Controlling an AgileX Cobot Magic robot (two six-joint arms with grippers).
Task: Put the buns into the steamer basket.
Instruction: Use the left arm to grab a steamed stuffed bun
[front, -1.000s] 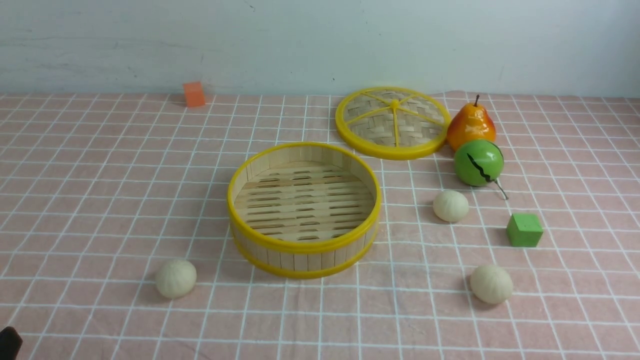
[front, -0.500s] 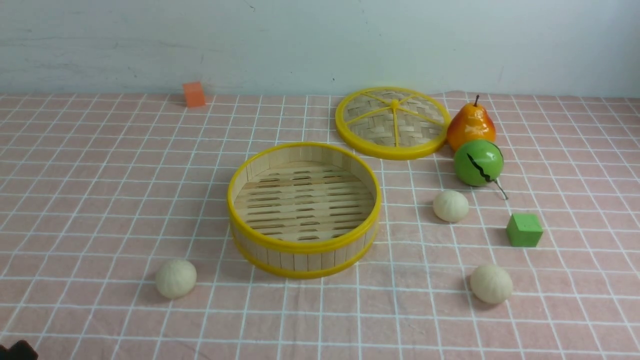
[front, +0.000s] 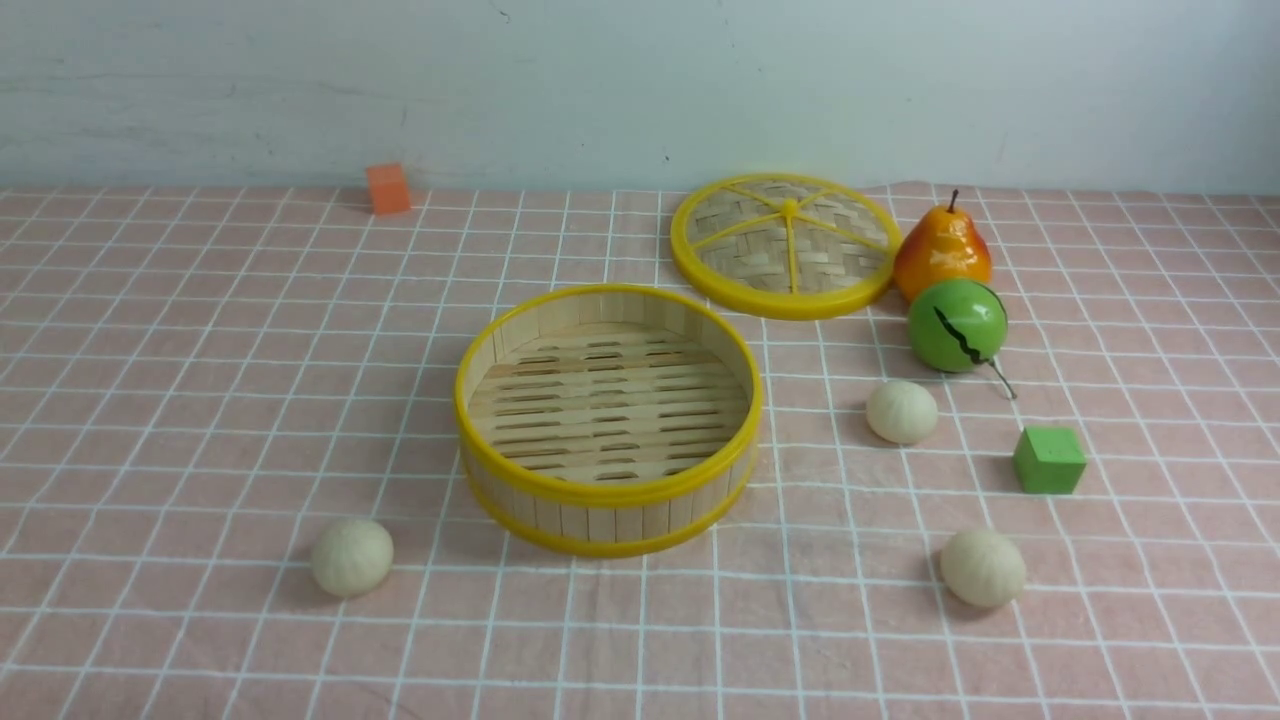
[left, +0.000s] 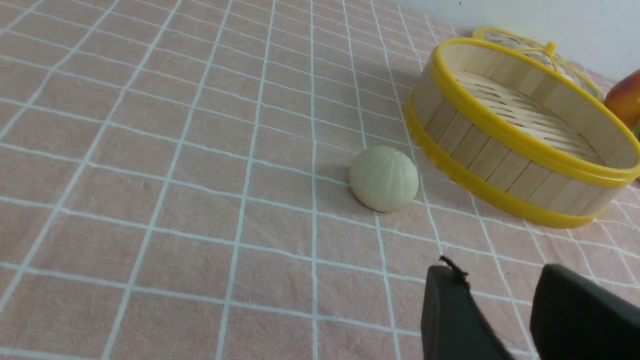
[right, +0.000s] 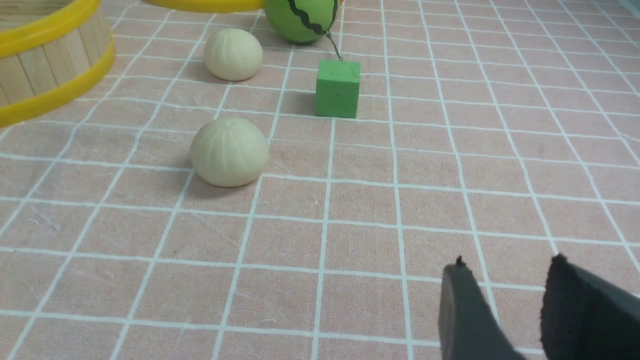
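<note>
Count: three buns (front: 350, 557) (front: 902, 411) (front: 983, 567), one steamer basket (front: 600, 522), one lid (front: 787, 245), one pear (front: 941, 255), one green ball (front: 957, 325), one green cube (front: 1048, 460), one orange cube (front: 388, 188).

Buns on checked cloth (front: 200, 400) at basket's 8, 3 and 4 o'clock, none touching it.

Front view: no claw visible.

Left wrist view: left gripper (left: 495, 272), fingers apart, nothing between.

Right wrist view: right gripper (right: 507, 264), likewise.

Buns cream-white, round, faintly pleated.
</note>
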